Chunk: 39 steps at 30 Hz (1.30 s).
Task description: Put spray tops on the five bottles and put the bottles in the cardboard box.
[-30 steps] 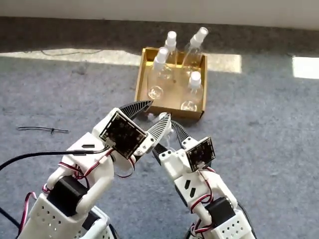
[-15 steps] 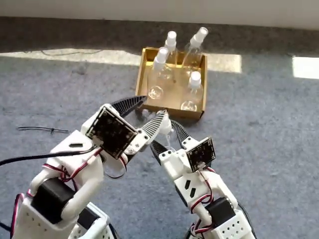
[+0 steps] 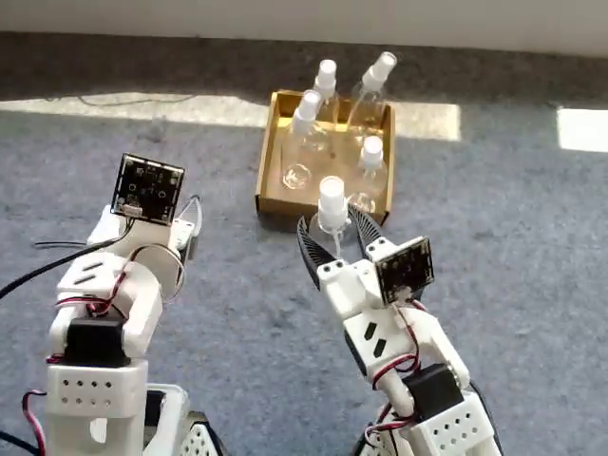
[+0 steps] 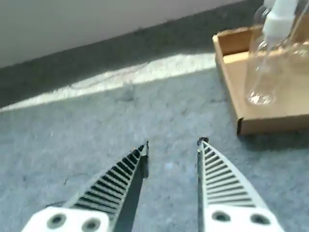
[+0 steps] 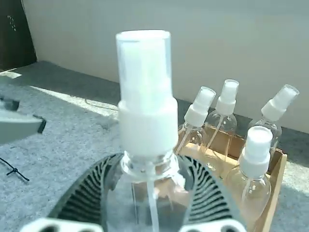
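Note:
A clear bottle [image 3: 332,211] with a white spray top stands upright just in front of the cardboard box [image 3: 280,206], and my right gripper [image 3: 334,236] is shut on its body. In the right wrist view the same bottle [image 5: 145,111] rises between the black ribbed fingers [image 5: 91,193]. Several capped bottles [image 3: 306,142] stand inside the box [image 5: 276,166]. My left gripper [image 4: 174,144] is open and holds nothing, over the carpet to the left of the box [image 4: 270,113]. The left arm [image 3: 123,285] stands drawn back at the left.
A black cable tie [image 3: 81,248] lies on the grey carpet at the far left, and a black cable [image 3: 28,290] runs to the left arm. A wall closes off the far side behind the box. Sunlit patches [image 3: 579,128] cross the carpet.
The left arm swung back to the left, away from the bottle. The right gripper raised the bottle, its spray top now showing, closer to the box front.

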Each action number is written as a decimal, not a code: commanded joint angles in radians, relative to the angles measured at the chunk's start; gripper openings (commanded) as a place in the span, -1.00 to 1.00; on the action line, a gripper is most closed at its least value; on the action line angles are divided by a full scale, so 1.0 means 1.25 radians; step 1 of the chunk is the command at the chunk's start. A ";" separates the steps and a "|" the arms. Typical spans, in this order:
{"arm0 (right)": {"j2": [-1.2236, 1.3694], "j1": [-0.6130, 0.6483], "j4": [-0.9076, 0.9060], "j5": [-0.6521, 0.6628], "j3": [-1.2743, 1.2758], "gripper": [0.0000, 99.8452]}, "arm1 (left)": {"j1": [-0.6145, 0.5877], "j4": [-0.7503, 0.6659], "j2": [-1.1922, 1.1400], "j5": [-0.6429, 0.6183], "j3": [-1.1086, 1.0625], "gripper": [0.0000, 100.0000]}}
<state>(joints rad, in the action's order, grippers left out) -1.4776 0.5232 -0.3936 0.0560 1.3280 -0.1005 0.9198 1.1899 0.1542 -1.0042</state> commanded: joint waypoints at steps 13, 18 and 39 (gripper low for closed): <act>0.867 0.004 0.015 0.001 -0.730 -0.99 | -0.073 -0.315 0.009 0.001 -0.339 -0.68; 0.905 0.010 0.116 -0.005 -0.726 -0.99 | -0.073 -0.318 0.009 0.001 -0.343 -0.68; 0.916 -0.039 0.910 -0.005 -0.256 -0.99 | -0.068 -0.318 0.009 0.001 -0.344 -0.68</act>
<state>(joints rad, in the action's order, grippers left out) -0.3253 0.4941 0.6958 0.0560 1.0150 -0.1757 0.5409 1.1899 0.1542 -1.4400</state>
